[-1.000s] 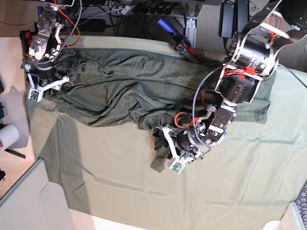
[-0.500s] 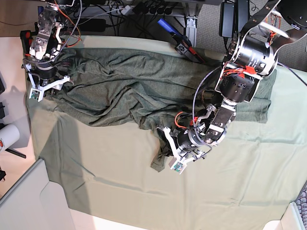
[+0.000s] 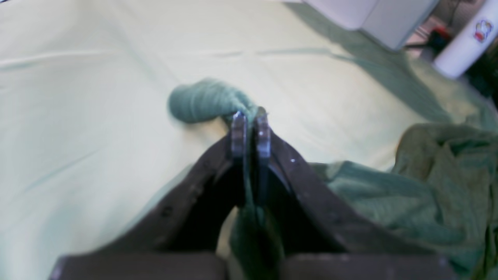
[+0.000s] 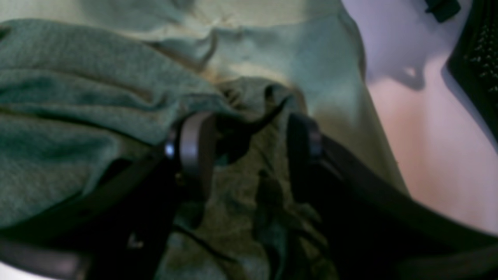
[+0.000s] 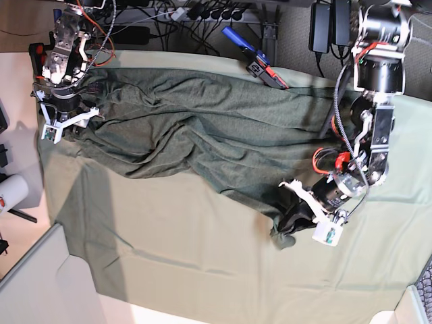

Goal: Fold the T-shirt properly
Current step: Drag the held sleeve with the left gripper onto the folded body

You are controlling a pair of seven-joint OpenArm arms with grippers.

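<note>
A: Status on the T-shirt?

B: Spread crumpled across the far half of the surface, over the pale table cloth. Not flat — deep wrinkles through the body, nothing folded yet by the look of it.

A: Claws?

B: Left claw clenched on a thin pinch of shirt fabric, at the shirt's near edge. Rolled sleeve or hem end sticking out just past the fingertips, resting on the cloth. Right claw at the shirt's opposite end, by the surface corner. Jaws apart, wrinkled fabric bunched between and around them. Not gripping, going by the gap.

A: Handling?

B: Thin, soft knit, light. Zero stiffness — drapes and bunches wherever pulled. Probably drags on the table cloth rather than sliding clean, so likely to pull the cloth along. Best held at stitched hems, cuffs or shoulder seams; mid-panel pinches just gather extra layers.

A: Anything not readable?

B: Plenty. Both wrist views blurred. Can't tell how many layers sit in the left pinch, or whether sleeve or bottom hem. Collar and sleeves not separable in the base view — folds hide the outline. Left arm covers part of the shirt's edge on that side. Right wrist view too close and dark to say which part of the shirt sits between the jaws.

A: Risk?

B: Likely a twisted sleeve trapped under the body if pulled further without spreading first.
</note>
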